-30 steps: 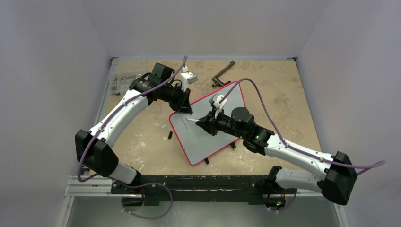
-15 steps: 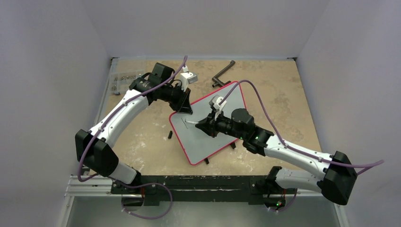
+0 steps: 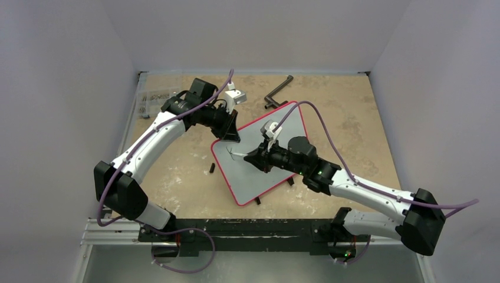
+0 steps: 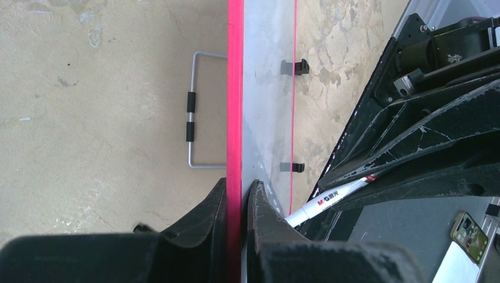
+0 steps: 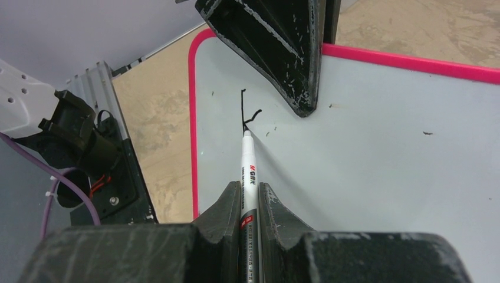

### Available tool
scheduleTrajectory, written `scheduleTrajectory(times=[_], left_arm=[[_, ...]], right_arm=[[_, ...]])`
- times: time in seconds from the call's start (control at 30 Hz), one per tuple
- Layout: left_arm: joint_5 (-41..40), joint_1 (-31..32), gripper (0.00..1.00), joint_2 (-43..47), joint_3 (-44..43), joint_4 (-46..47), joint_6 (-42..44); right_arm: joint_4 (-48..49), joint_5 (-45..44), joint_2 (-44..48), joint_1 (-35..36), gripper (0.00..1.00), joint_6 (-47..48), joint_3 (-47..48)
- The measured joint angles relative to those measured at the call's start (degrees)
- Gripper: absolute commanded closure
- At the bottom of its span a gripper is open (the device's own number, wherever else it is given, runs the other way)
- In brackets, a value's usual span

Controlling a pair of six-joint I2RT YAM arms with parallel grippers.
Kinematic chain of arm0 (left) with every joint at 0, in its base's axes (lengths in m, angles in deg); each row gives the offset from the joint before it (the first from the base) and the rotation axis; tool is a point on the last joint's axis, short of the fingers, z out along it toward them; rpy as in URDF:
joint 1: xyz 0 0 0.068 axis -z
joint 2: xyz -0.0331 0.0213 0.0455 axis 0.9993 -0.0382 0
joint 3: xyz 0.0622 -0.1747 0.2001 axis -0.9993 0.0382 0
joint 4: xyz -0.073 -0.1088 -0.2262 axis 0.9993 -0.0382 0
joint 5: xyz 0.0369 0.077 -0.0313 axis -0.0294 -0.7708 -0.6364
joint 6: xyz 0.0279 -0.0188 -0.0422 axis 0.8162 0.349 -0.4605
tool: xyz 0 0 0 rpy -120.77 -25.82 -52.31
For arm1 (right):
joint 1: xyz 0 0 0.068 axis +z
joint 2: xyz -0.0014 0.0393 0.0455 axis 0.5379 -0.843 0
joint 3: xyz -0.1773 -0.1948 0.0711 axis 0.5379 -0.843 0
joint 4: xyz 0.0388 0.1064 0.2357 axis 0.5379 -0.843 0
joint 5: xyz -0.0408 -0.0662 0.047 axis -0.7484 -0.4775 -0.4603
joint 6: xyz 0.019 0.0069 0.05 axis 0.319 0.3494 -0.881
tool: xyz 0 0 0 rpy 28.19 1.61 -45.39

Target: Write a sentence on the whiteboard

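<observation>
The whiteboard [image 3: 255, 180], pale grey with a red rim, lies tilted at the table's middle. My left gripper [image 3: 232, 137] is shut on its far left edge; in the left wrist view the jaws [image 4: 237, 190] clamp the red rim [image 4: 235, 88]. My right gripper [image 3: 252, 157] is shut on a white marker [image 3: 239, 154], also seen in the right wrist view [image 5: 247, 168] between my right gripper's jaws [image 5: 249, 191]. The marker tip touches the board [image 5: 377, 165]. Of the sentence, only a black upright stroke with a short branch [image 5: 244, 112] shows.
A black crank handle [image 3: 277, 94] lies beyond the board. A small black cap [image 3: 211, 167] stands left of the board. A box of small parts [image 3: 153, 99] sits at the far left. A wire stand [image 4: 197, 127] shows beside the board's edge.
My right gripper has shifted slightly down and left over the board with the marker. My left arm has not moved.
</observation>
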State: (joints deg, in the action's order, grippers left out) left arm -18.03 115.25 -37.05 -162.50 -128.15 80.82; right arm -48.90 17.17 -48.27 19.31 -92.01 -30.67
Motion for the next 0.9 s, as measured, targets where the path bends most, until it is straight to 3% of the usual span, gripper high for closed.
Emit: scheduleTrajectory(times=[0.9], left_arm=[[0.22, 0.02, 1.0, -0.26, -0.17, 0.13, -0.04]], right_arm=[[-1.51, -2.89, 4.74, 0.09, 1.0, -0.63, -3.3]])
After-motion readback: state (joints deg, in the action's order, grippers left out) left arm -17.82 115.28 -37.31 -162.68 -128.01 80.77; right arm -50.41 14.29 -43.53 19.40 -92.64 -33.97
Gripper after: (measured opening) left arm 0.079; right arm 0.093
